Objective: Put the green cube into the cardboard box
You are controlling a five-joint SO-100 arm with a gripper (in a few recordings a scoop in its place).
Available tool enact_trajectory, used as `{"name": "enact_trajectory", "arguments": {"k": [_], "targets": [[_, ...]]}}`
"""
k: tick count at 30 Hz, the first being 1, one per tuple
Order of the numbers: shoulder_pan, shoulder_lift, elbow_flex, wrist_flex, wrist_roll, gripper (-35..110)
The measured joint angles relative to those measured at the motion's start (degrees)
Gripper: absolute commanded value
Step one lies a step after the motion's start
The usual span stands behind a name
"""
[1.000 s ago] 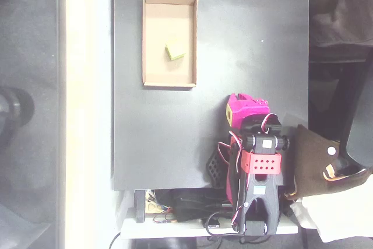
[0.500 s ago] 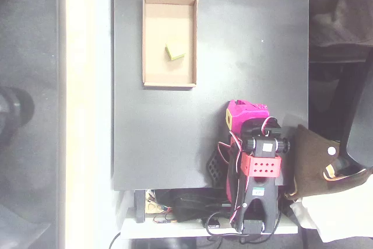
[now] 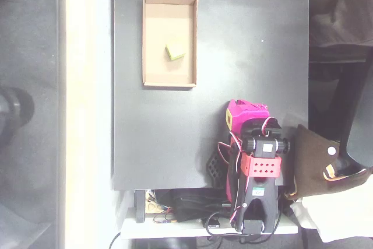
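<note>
The green cube (image 3: 173, 52) lies inside the cardboard box (image 3: 150, 39), near the middle of its floor, turned at an angle to the walls. The box sits on the black table at the upper left in the overhead view. My magenta gripper (image 3: 246, 107) is folded back over the arm's base at the lower right, far from the box and holding nothing that I can see. From above its body hides the fingers, so their spacing is unclear.
The black tabletop (image 3: 245, 39) stretches between the box and the arm. Cables and the arm's base (image 3: 256, 202) crowd the table's lower edge. A brown object (image 3: 317, 161) lies just off the table's right side.
The gripper has drawn back a little toward the arm's base, downward in the picture. The cube and the box have stayed put.
</note>
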Motion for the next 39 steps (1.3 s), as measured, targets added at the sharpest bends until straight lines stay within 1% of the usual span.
{"name": "enact_trajectory", "arguments": {"k": [39], "targets": [[0.2,0.0,0.0,0.0,-0.3,3]]}}
